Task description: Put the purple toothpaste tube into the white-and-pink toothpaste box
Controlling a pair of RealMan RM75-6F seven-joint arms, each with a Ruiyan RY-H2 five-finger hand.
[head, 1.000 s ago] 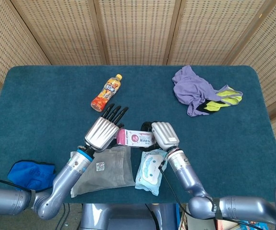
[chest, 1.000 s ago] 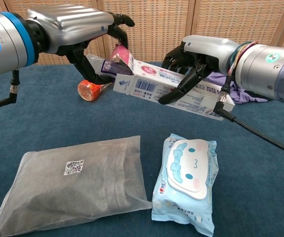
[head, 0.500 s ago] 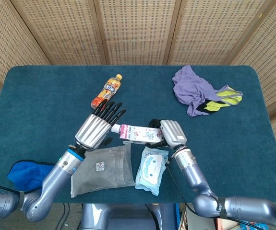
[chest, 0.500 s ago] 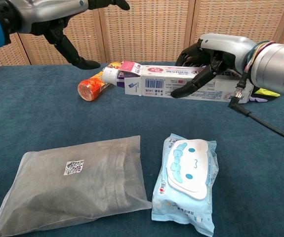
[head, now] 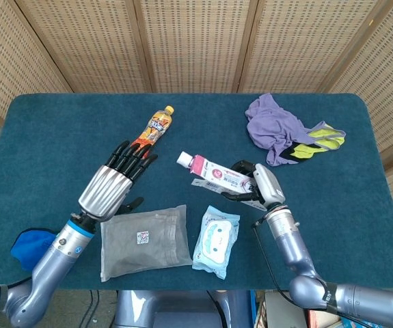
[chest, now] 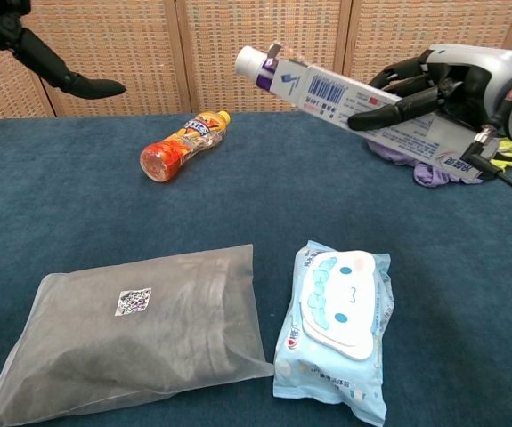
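Note:
My right hand (head: 259, 186) (chest: 451, 84) holds the white-and-pink toothpaste box (head: 225, 180) (chest: 367, 102) above the table, tilted with its open end up and to the left. The toothpaste tube's white cap (head: 183, 159) (chest: 251, 60) sticks out of that open end; the rest of the tube sits inside the box. My left hand (head: 114, 183) hovers open to the left, apart from the box, with its dark fingers spread. In the chest view only its fingertips (chest: 55, 76) show at the top left corner.
An orange drink bottle (head: 151, 130) (chest: 182, 144) lies at the back. A grey bag (head: 145, 239) (chest: 126, 334) and a blue wipes pack (head: 216, 239) (chest: 337, 316) lie near the front edge. A purple cloth heap (head: 281, 130) is back right; a blue cloth (head: 29, 247) sits front left.
My left hand let go of the tube and drew back to the left. My right hand carried the box right and tipped its open end upward, tube still inside.

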